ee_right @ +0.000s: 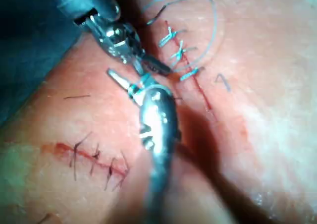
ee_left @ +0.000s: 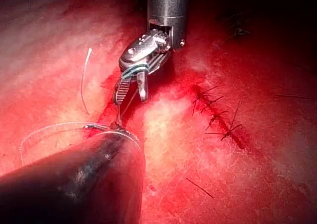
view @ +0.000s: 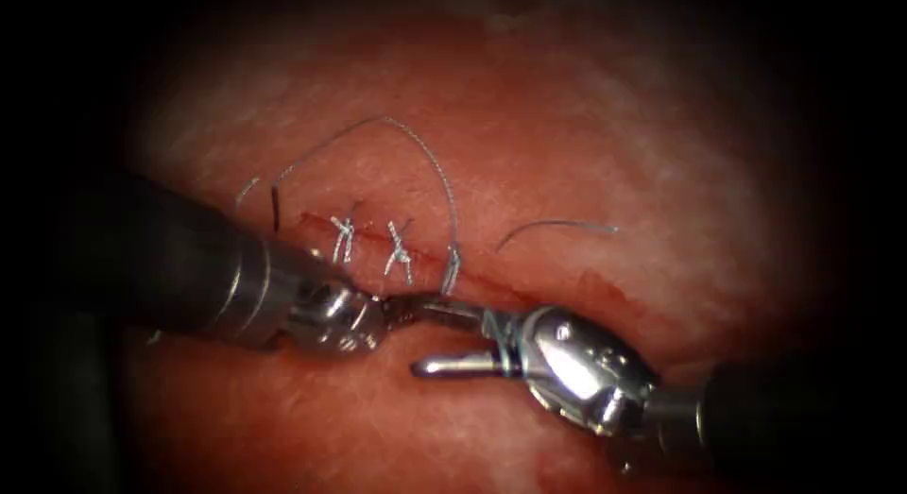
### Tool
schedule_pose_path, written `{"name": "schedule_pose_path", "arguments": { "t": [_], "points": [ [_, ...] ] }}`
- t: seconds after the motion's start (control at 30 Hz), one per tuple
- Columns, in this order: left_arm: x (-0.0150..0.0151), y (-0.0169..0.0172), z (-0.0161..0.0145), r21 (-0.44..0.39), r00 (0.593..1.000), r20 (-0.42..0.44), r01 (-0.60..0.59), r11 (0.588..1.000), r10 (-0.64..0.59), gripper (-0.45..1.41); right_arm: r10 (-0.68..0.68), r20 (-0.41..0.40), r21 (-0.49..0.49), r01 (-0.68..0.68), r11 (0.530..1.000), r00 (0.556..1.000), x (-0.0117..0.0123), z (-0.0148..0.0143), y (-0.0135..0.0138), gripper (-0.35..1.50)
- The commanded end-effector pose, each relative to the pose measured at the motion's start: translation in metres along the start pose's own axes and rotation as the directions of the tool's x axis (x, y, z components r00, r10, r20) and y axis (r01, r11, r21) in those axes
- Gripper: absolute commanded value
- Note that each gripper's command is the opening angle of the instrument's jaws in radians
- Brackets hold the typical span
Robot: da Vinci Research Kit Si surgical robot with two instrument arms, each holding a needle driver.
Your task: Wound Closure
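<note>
The cut (view: 567, 291) runs across the tissue (view: 586, 144) with two knotted stitches (view: 342, 239) at its left end and a third stitch (view: 451, 267) beside them. From that third stitch the thread (view: 387, 121) arcs up and over to the left. It ends at a short dark curved piece (view: 275, 211), perhaps the needle, lying on the tissue; neither tool holds it. My right tool (view: 420, 335) stands open just below the cut, with thread wound around its jaws (ee_left: 133, 73). My left tool (view: 402, 310) looks shut on the thread (ee_left: 99, 127), its tip touching the right tool's upper jaw.
A loose curved thread end (view: 557, 225) lies on the tissue above the cut, to the right of the stitches. An older closed cut with dark stitches (ee_right: 94, 157) sits apart from the working site. Red fluid (view: 614, 300) lines the open part of the cut.
</note>
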Motion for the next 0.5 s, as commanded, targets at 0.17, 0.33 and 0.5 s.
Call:
{"name": "schedule_pose_path", "arguments": {
  "t": [0.17,0.33,0.5],
  "points": [
    [0.0012,0.0033,0.0003,0.018,0.999,0.016,0.045,0.999,-0.046,-0.45,0.020,-0.018,-0.132,-0.022,0.991,1.000,-0.0016,0.0000,-0.0001,0.41],
    [0.0019,0.0039,-0.0006,0.055,0.996,0.030,0.082,0.995,-0.084,-0.45,0.033,-0.029,-0.297,-0.040,0.954,0.999,-0.0010,-0.0022,0.0004,0.39],
    [0.0029,0.0039,-0.0015,0.093,0.992,0.045,0.113,0.989,-0.118,-0.45,0.071,-0.051,-0.422,-0.086,0.903,0.996,-0.0008,-0.0047,0.0006,0.37]
  ]
}}
